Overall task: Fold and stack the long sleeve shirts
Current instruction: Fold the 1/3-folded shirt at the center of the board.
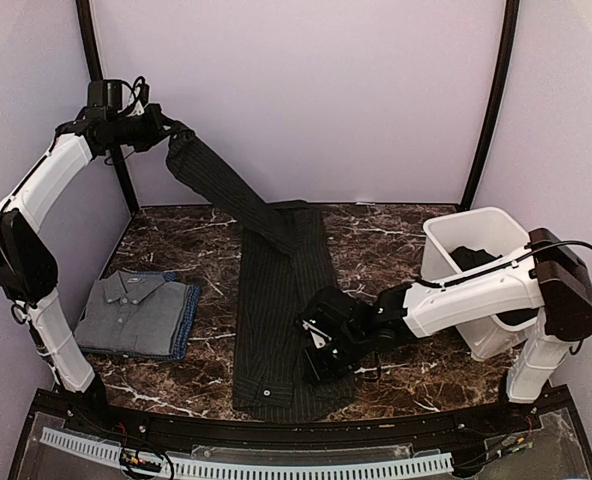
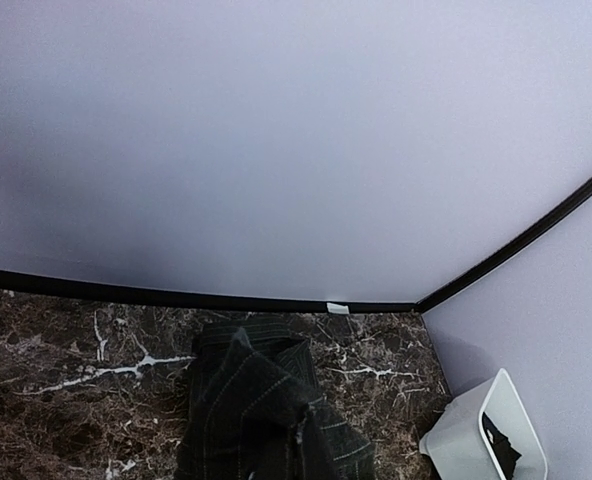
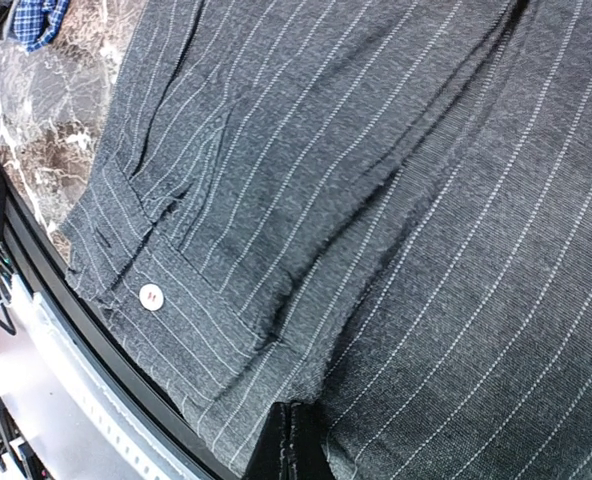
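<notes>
A charcoal pinstriped long sleeve shirt [image 1: 276, 300] lies lengthwise down the middle of the table. One end of it rises as a taut band to the upper left, where my left gripper [image 1: 166, 133] is shut on it high above the table. In the left wrist view the bunched cloth [image 2: 261, 415] hangs at the bottom and hides the fingers. My right gripper [image 1: 314, 348] is low on the shirt's right edge. Its black fingertips [image 3: 298, 430] are shut together on a fold of the pinstriped cloth [image 3: 396, 200], near a pale button [image 3: 151, 296].
A folded grey shirt [image 1: 134, 305] rests on a blue one [image 1: 188, 318] at the table's left. A white tub [image 1: 481, 235] holding dark cloth stands at the right, behind the right arm. The table's front rail [image 1: 276, 425] runs just below the shirt's hem.
</notes>
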Robot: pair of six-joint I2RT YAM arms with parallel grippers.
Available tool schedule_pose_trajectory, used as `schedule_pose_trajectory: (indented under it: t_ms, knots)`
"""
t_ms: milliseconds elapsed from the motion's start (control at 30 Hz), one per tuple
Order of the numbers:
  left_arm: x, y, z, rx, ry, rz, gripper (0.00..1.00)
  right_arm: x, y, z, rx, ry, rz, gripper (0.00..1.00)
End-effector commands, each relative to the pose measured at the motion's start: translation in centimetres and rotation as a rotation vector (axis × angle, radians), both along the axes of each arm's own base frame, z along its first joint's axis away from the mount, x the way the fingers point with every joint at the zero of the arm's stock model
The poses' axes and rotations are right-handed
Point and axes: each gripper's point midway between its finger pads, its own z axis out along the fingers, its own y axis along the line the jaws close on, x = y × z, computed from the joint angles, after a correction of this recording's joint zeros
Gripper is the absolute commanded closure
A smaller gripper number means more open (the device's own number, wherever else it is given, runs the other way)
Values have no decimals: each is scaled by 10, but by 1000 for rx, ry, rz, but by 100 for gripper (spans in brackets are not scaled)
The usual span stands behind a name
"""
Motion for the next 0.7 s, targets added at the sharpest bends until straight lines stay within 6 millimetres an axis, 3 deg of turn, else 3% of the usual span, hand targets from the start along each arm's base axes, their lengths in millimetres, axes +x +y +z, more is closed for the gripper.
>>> schedule_pose_trajectory:
  t_ms: [0,267,500,567,667]
  knots:
    - [-4,-4,32,-20,-89,-20,100,-2,14,-1,63,28,5,100]
    - [-3,-9,-1,-31,-16,-48,100,4,19,0,86,48,-15,100]
    - [-3,-8,-10,-21,0,-42,100,8,23,35,138,-17,19,67]
    - [-2,-7,-12,-18,5,-37,100,14,21,46,133,-55,15,63]
    - [-1,-6,-14,-14,8,-32,100,28,-1,54,91,-103,-47,60]
